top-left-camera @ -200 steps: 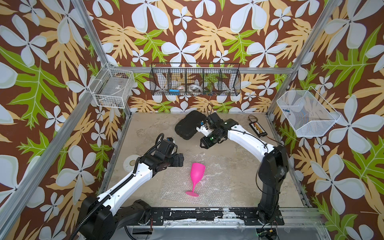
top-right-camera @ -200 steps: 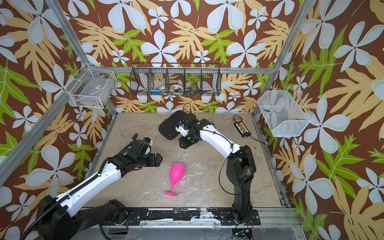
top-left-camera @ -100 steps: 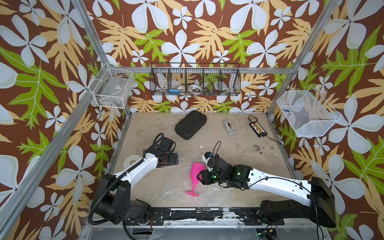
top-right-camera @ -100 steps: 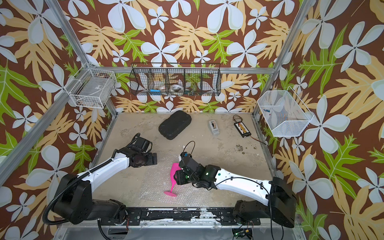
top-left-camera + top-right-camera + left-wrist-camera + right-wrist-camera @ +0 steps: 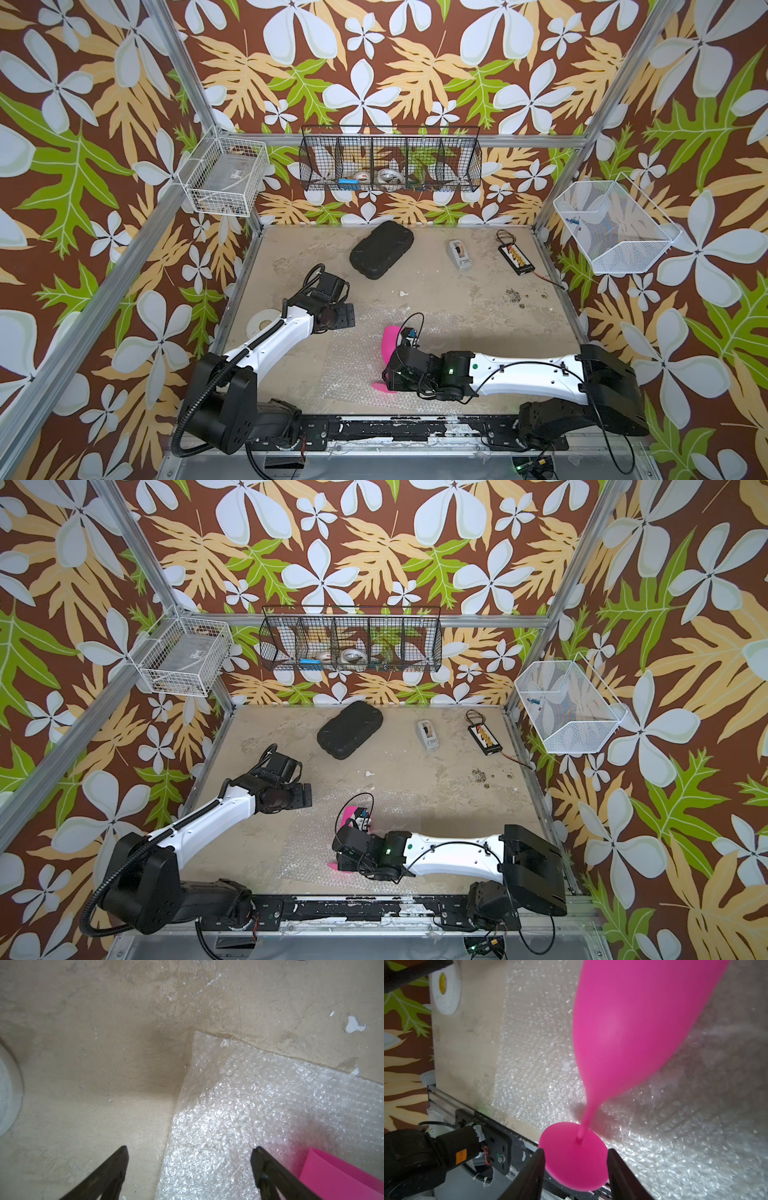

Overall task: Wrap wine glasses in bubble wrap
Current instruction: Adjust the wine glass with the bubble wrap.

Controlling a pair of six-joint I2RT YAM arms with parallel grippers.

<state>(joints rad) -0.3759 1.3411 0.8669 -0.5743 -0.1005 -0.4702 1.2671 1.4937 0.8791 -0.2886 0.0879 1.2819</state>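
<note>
Lower centre in a top view, the right gripper reaches in low at the goblet, which lies on its side on the wrap. In the right wrist view its jaws sit at either edge of the round foot and seem to touch it; I cannot tell whether they pinch. Up and to the left, the left gripper hangs spread wide and empty over the wrap's edge, one finger above bare table, one above the sheet. Far back lie the case and dispenser, well apart from both arms. The wrap lies flat with nothing folded over the goblet, so wrapping looks not yet begun. Rolling the goblet in the sheet is left to do.
</note>
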